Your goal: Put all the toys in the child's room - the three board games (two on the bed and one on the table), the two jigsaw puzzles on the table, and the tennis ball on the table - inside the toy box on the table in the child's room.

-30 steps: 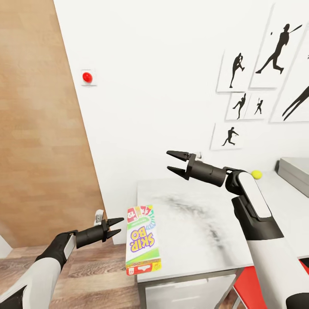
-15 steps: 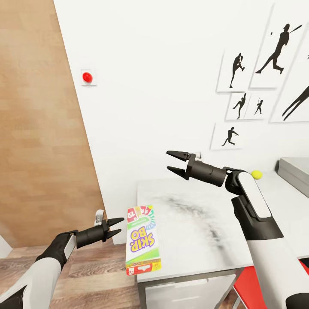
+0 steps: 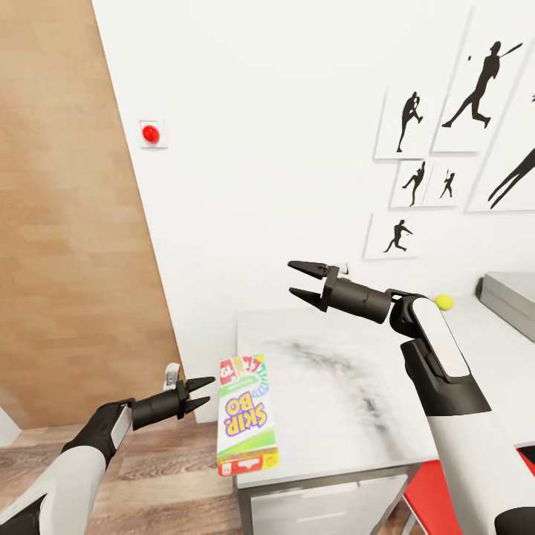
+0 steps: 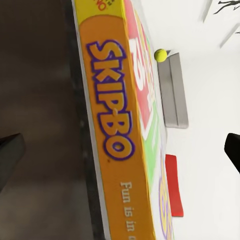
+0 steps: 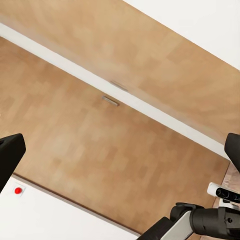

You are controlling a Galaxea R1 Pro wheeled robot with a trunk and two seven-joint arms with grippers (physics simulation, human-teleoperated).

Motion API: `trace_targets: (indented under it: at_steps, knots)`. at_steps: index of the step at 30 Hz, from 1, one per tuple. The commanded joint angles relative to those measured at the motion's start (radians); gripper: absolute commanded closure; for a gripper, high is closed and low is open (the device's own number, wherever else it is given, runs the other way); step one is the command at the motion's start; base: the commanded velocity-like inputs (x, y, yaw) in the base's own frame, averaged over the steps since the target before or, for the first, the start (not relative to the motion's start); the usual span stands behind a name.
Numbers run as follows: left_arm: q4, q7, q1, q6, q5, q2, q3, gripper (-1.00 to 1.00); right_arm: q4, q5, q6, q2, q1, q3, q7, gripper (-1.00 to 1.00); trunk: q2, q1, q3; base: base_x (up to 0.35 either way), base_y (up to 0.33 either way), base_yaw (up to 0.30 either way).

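Note:
A board game point(image 3: 245, 412), a white box printed SKIP-BO with a green and orange edge, lies on the front left corner of the pale grey table point(image 3: 349, 401) and overhangs its left edge. My left gripper point(image 3: 209, 391) is open just left of the box, not touching it. The left wrist view faces the box's orange side point(image 4: 117, 135) between the spread fingertips point(image 4: 10, 152). Open and holding nothing, my right gripper point(image 3: 301, 279) hovers above the table's back part. The tennis ball point(image 3: 444, 302) rests at the back right, near the grey toy box point(image 3: 513, 293).
A wood-panelled door point(image 3: 67, 245) stands left of the table, with a red button point(image 3: 151, 134) on the white wall. Baseball-player silhouettes point(image 3: 468, 89) hang at the right. A red object point(image 3: 427, 494) sits below the table's front edge. Wood plank floor point(image 3: 171, 475) lies under my left arm.

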Motion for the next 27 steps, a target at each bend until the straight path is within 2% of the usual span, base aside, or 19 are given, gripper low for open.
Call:
trace_targets:
  at_steps: [1,27]
  knots:
    - [0.0,-0.007,-0.001,0.009,-0.011,-0.001,0.008,-1.0,-0.001,-0.011,0.001,-0.001,-0.001,0.001,-0.01,-1.0,-0.001,0.0,-0.001,-0.05,-0.093,0.0]
    - [0.0,-0.009,-0.001,0.01,-0.01,-0.001,0.008,-1.0,-0.001,-0.01,0.0,-0.001,-0.001,0.001,-0.011,-1.0,-0.001,0.0,-0.001,-0.01,-0.021,0.0]
